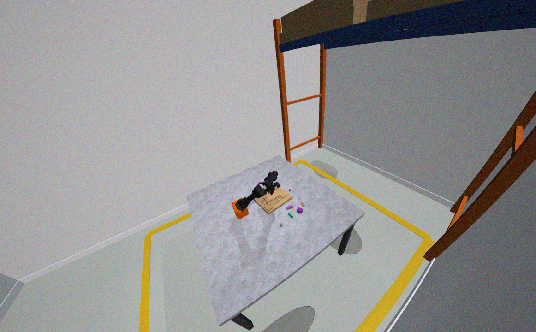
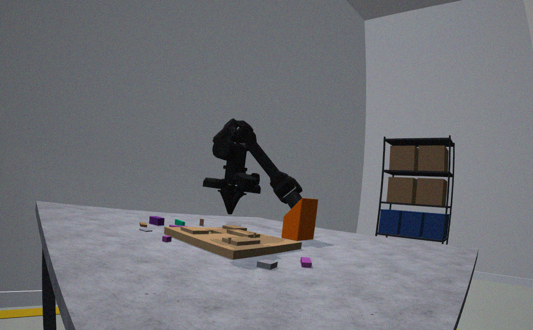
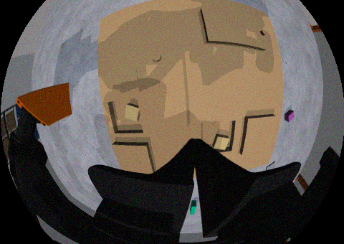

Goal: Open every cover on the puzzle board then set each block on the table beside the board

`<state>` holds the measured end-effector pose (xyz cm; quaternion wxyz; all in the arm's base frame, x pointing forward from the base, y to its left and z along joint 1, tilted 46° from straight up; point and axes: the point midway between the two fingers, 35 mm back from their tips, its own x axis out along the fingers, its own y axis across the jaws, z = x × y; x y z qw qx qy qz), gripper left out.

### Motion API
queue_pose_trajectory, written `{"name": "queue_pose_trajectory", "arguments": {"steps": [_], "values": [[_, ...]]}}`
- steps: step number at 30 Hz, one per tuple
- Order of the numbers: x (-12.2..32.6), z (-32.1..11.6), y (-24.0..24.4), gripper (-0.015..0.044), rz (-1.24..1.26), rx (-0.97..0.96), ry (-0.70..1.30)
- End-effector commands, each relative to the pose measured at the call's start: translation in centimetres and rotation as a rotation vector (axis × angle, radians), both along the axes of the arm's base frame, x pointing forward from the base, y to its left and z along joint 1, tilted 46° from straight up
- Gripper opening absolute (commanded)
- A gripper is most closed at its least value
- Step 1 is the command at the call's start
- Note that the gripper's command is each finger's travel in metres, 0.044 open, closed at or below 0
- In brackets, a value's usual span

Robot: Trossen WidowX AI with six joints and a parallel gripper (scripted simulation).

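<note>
The tan puzzle board (image 1: 270,210) (image 2: 198,243) (image 3: 229,100) lies flat on the table. My gripper (image 2: 230,213) (image 3: 194,143) is shut and empty, pointing down above the board. In the wrist view one pale yellow block (image 3: 132,112) sits in an uncovered well at left, and another pale block (image 3: 221,143) sits in an open well just beyond the fingertips. A raised cover (image 3: 233,25) with a small knob (image 3: 262,32) is at the upper right. Other covers lie at lower right (image 3: 261,134) and lower left (image 3: 132,158). The fingers hide the board's near edge.
The arm stands on an orange base (image 1: 241,212) (image 2: 301,221) (image 3: 50,104) beside the board. Loose pieces lie around it: a purple block (image 1: 299,210) (image 2: 156,220), a green piece (image 1: 290,215) (image 2: 179,222), a grey piece (image 2: 266,264), a magenta piece (image 2: 305,262) and a small purple cube (image 2: 166,238) (image 3: 289,115).
</note>
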<state>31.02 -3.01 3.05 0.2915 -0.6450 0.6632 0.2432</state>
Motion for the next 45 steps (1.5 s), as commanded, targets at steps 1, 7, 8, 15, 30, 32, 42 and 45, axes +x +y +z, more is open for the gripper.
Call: {"name": "queue_pose_trajectory", "arguments": {"steps": [1,7,8,15,30,32,42,45], "values": [[0.2,-0.4,0.2,0.0,0.074,0.004,0.089],[0.2,-0.4,0.2,0.0,0.074,0.004,0.089],[0.2,-0.4,0.2,0.0,0.074,0.004,0.089],[0.2,-0.4,0.2,0.0,0.074,0.004,0.089],[0.3,-0.8,-0.2,0.0,0.075,0.005,0.089],[0.3,-1.0,-0.4,0.0,0.075,0.005,0.089],[0.3,-1.7,-1.1,0.0,0.075,0.005,0.089],[0.3,-1.9,-1.3,0.0,0.075,0.005,0.089]]}}
